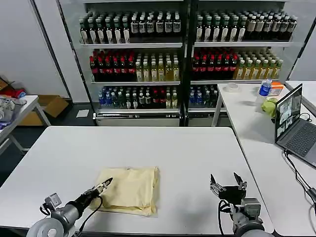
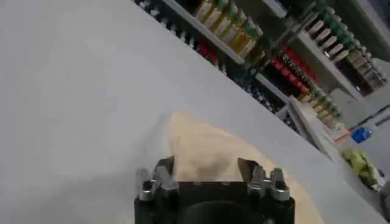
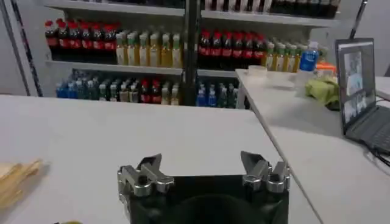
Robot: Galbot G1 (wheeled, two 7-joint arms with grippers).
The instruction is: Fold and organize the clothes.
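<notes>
Lying folded on the white table (image 1: 197,153), the clothes (image 1: 131,190) show no readable label; both pincers, left (image 1: 104,186) and right (image 1: 227,181), released.

It looks like a robot test lab dressed up as a shop: shelving (image 1: 182,54) packed with rows of bottled drinks (image 1: 131,66) lines the back wall, plain white tables (image 1: 59,158) fill the floor, and an open laptop (image 1: 295,123) sits alongside.

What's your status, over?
Left gripper open, over the left edge of the folded cream garment. Right gripper open, idle over bare table to its right. Nothing in the way.
</notes>
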